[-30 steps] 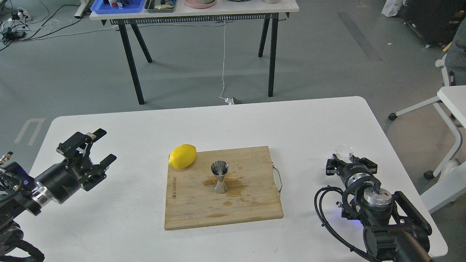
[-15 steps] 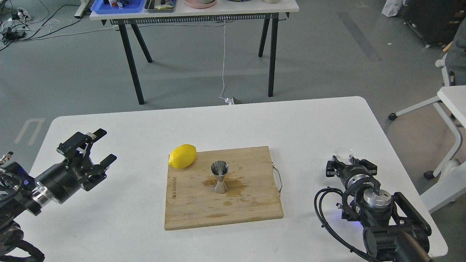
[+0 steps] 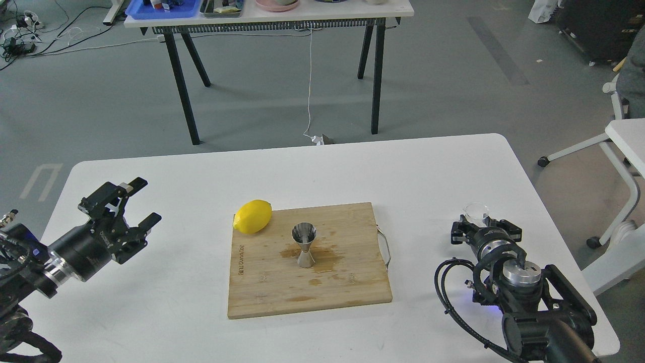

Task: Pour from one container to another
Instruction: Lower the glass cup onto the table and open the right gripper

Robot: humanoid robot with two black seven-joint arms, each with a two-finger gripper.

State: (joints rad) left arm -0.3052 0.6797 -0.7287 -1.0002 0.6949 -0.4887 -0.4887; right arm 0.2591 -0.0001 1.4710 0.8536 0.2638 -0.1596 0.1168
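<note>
Right gripper (image 3: 478, 222), at the far end of the right arm entering from the lower right, is sitting over the right part of the white table (image 3: 433, 166). It is seen end-on and dark, with its two fingers spread wide apart. The small clear glass cup (image 3: 476, 212) is showing right at the gripper's tip, upright; whether the fingers are clamping it cannot be told.

Left gripper (image 3: 135, 204) is hovering over the left part of the table with its two fingers spread apart and nothing between them.

Between the two arms, the wooden cutting board (image 3: 262, 282) is lying flat on the table, its metal handle (image 3: 385, 247) facing the right side. Wet stains are showing on the board around the steel jigger (image 3: 304, 244), which is standing upright near the board's middle, its open mouth facing up. The jigger is well apart from both grippers.

Farther back, the yellow lemon (image 3: 253, 216) is resting at the board's far left corner, near the jigger but not touching it.

Beyond the white table, a second table (image 3: 322, 17) with black legs is standing on the grey floor.
</note>
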